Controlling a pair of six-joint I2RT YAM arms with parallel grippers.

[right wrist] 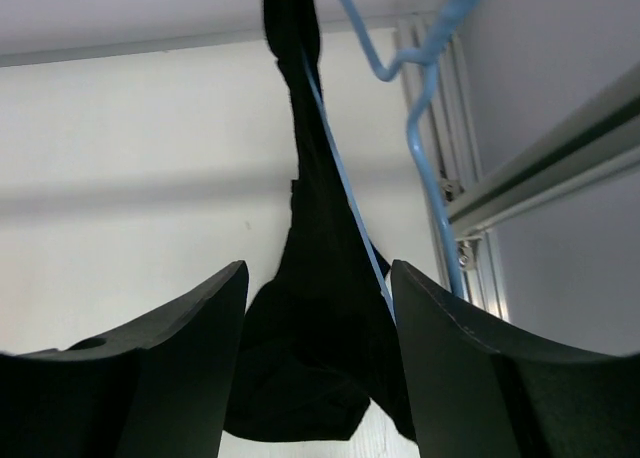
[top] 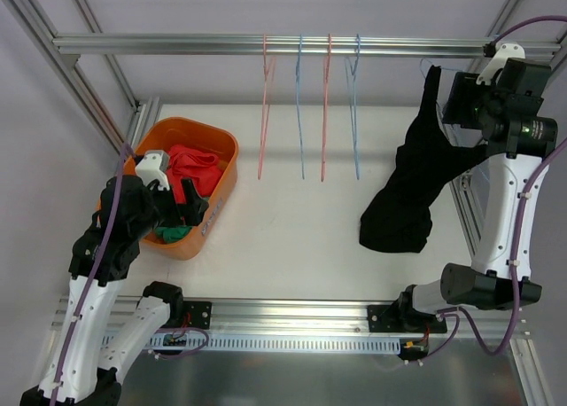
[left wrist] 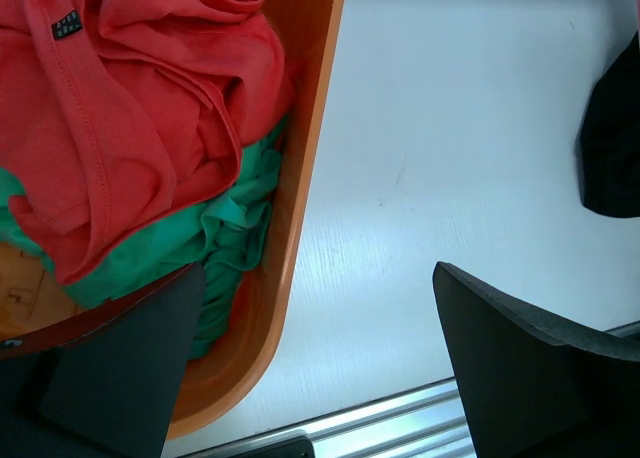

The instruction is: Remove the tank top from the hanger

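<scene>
The left gripper [top: 182, 204] hangs with its jaws spread wide and nothing between them. Its left finger [left wrist: 120, 368] is over the near corner of the orange bin [top: 223, 162], and its right finger is over the bare table [top: 292, 220]. Just ahead of that left finger, a red garment [left wrist: 120, 108] lies on top of a green one [left wrist: 235, 228]. Farther right, four empty hangers [top: 301, 105] hang from the rail [top: 177, 44]. The black tank top [top: 416, 175] hangs on a blue hanger [right wrist: 420, 128]. Its strap runs up between the fingers of the right gripper [right wrist: 318, 270] and its hem trails on the table below. These jaws stand narrower, with cloth filling the gap, but whether they pinch it cannot be told.
</scene>
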